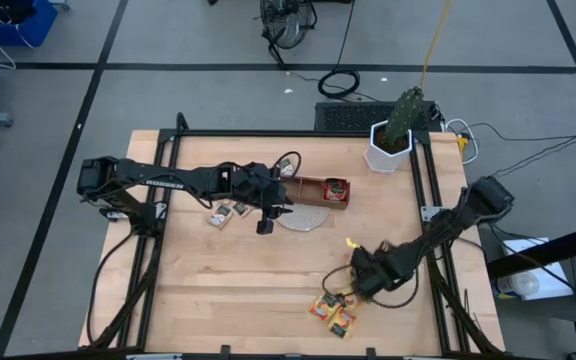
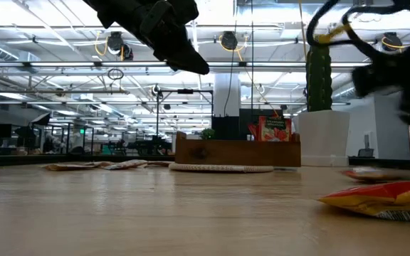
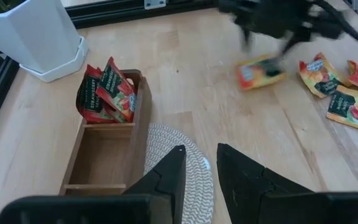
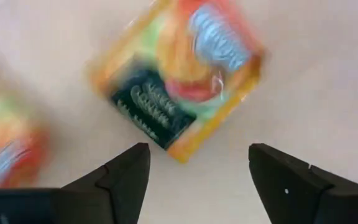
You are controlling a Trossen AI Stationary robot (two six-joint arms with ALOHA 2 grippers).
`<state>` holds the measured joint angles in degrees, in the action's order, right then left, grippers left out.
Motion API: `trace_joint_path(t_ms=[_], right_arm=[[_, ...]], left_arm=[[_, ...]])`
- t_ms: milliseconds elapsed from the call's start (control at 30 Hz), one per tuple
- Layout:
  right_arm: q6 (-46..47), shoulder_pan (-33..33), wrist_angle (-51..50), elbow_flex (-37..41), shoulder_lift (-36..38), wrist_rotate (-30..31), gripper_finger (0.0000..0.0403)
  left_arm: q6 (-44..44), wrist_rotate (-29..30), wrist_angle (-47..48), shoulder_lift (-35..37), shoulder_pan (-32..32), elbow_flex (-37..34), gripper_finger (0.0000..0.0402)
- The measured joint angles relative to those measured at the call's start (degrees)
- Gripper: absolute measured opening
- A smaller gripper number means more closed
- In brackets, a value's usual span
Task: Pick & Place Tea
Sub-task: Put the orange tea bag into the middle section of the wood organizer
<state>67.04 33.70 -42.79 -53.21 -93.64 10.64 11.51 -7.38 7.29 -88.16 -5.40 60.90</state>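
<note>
Red tea sachets [image 3: 104, 93] stand on edge in one end compartment of the wooden tray [image 3: 73, 168], also seen in the high view [image 1: 336, 188]. Beige sachets [image 1: 226, 212] lie flat near the left arm. Several orange-yellow sachets [image 1: 333, 312] lie toward the near edge. My right gripper [image 4: 197, 149] hangs open just above one orange-yellow sachet [image 4: 179, 81] that lies flat on the table, touching nothing. My left gripper [image 3: 201, 158] is open and empty, raised above the round woven mat [image 3: 182, 155] beside the tray.
A white pot with a cactus [image 1: 393, 140] stands at the far right, beyond the tray. The tray's other two compartments [image 3: 101, 152] hold nothing. Another orange-yellow sachet [image 4: 5, 143] lies close beside the right gripper. Bare wood spans the table's middle [image 1: 268, 270].
</note>
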Motion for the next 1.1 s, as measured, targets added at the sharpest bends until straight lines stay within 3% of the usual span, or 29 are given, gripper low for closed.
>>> trace_joint_path(t_ms=[133,267,367,633,800,900,1100], right_arm=[[-3.14,-0.43,4.64,-0.4,6.37,11.71,0.0254],[-8.95,-0.38,8.34,-0.18,9.7,17.13,0.0255],[-8.22,-1.31,9.73,-0.31,10.71,19.12,0.0252],[-12.82,-6.15,11.83,3.13,8.36,17.69,0.0249],[-12.07,-9.83,13.1,8.79,7.34,9.97,0.025],[-11.62,-11.8,19.33,13.07,7.46,6.62,0.025],[-14.36,-13.92,32.76,19.64,7.81,6.06,0.025]], left_arm=[[-0.02,-0.04,-0.11,0.0,0.01,0.0,0.0097],[-0.04,-0.04,-0.12,0.0,0.01,0.0,0.0097],[-0.11,-0.04,-0.17,0.0,0.01,0.0,0.0097],[0.0,-0.04,-0.17,0.0,-0.01,0.0,0.0097],[0.0,-0.04,0.2,0.0,0.01,0.0,0.0097],[0.0,-0.02,0.18,0.0,-0.01,0.0,0.0097],[0.02,0.0,0.12,0.0,0.01,0.0,0.0097]])
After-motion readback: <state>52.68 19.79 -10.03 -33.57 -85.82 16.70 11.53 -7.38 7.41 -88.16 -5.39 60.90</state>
